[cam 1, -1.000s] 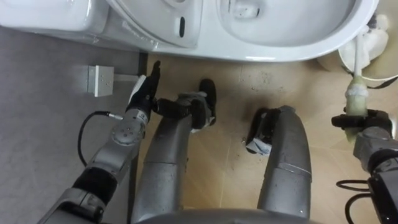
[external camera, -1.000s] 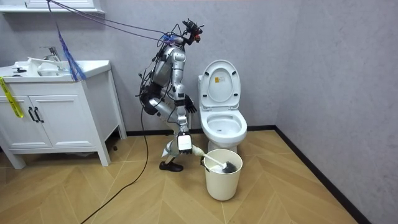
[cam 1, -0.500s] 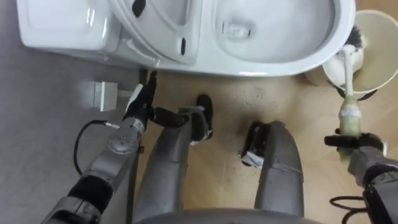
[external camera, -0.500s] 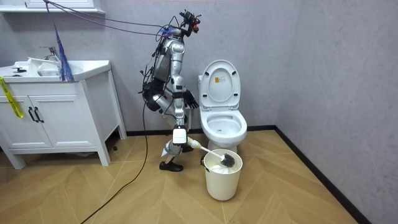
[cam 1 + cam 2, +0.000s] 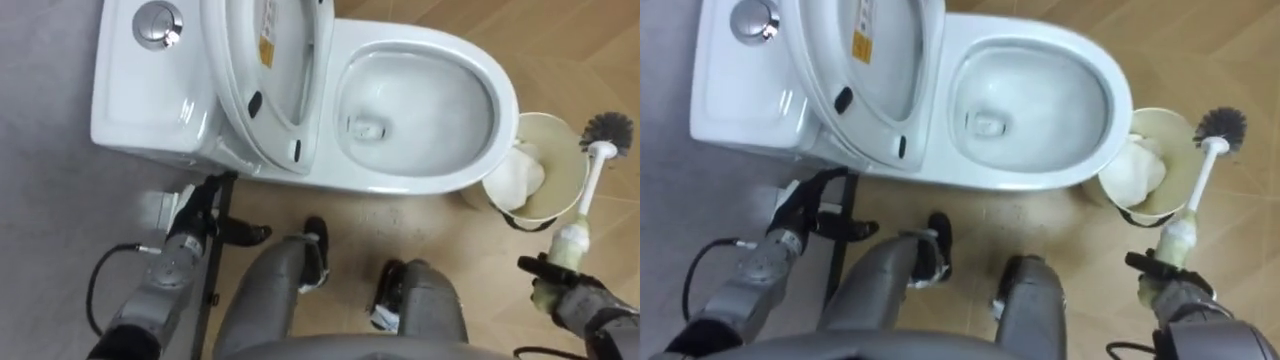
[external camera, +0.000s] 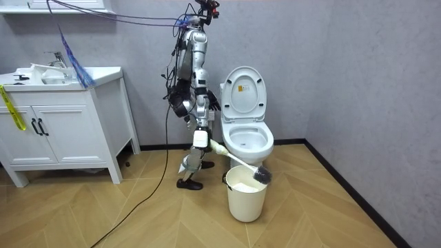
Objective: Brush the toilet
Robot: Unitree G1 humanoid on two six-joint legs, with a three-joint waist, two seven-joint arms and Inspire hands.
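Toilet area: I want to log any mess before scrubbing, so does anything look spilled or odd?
Nothing looks spilled or broken. Only dark specks on the floor just in front of the toilet stand out; the brush is in the right hand, by the bucket.

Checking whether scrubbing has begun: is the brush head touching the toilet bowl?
Apart. In the left eye view the brush head hangs past the far side of the bucket, which stands between it and the toilet bowl.

Bin (image 5: 562,165) rt of toilet (image 5: 420,38).
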